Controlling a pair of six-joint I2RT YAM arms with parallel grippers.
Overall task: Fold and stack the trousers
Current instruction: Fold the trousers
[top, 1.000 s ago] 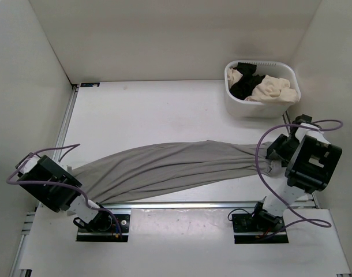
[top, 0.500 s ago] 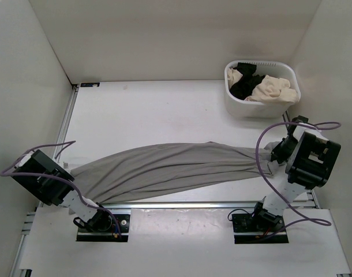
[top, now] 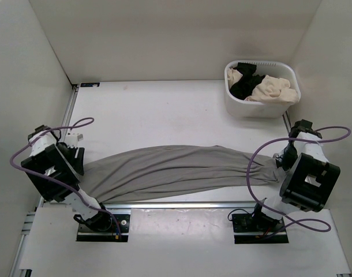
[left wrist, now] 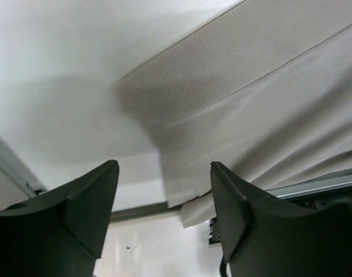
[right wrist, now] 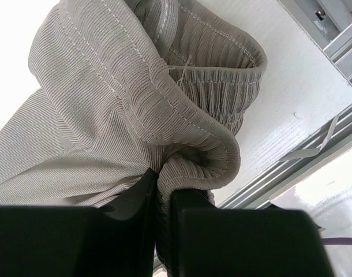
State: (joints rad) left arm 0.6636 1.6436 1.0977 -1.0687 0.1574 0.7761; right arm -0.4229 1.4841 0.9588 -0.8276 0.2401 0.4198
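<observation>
Top external view: the trousers (top: 176, 170) lie stretched lengthwise across the near part of the counter (top: 158, 115), reaching from the left arm to the right arm.
Left pincer (left wrist: 164, 173): fingers spread wide with nothing between them; the left end of the trousers lies on the counter just beyond the tips.
Right pincer (right wrist: 160, 184): nearly closed, pinching the gathered waistband (right wrist: 182, 121) of the trousers.
Fabric: long creases run along the legs; bunched at the right end.
Basket (top: 261, 92): white, far right, well apart from the trousers, holding a cream garment (top: 275, 89) and a black garment (top: 244, 86).
</observation>
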